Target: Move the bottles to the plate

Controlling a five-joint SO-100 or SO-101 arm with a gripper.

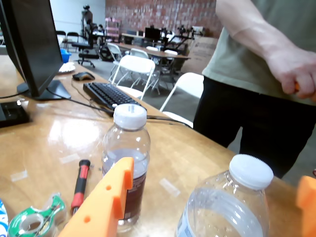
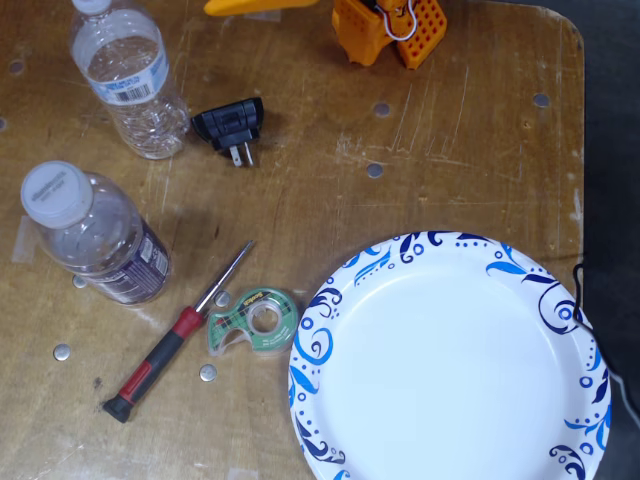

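I am looking out along my own fingers (image 1: 207, 197) in the wrist view, and they are standing wide apart: one orange finger is rising at the lower left, the tip of the other is just showing at the right edge. Nothing is clamped between them.

Taking the plate (image 2: 540, 290) as my landmark, both bottles are standing on the table (image 2: 450, 150), well to the left of it in the fixed view and not touching it. The purple-label bottle (image 2: 100, 240) is standing left of the plate's upper rim, its white cap on; in the wrist view this same bottle (image 1: 126, 163) is partly hiding behind my left finger. The blue-label bottle (image 2: 130, 85) is standing farther from the plate, up near the top left corner of the fixed view; in the wrist view it (image 1: 232, 207) is sitting in the gap between my fingers, close to the camera, cap on.

Between the purple-label bottle and the plate, a tape dispenser (image 2: 252, 320) is lying just beside the plate's left rim, and a red-handled screwdriver (image 2: 170, 340) is lying left of that. A black plug (image 2: 232, 125) is lying above these, right of the blue-label bottle.

In the wrist view a person (image 1: 261, 74) is standing beyond the table edge, and a monitor (image 1: 29, 44) and keyboard (image 1: 111, 95) are sitting farther back.
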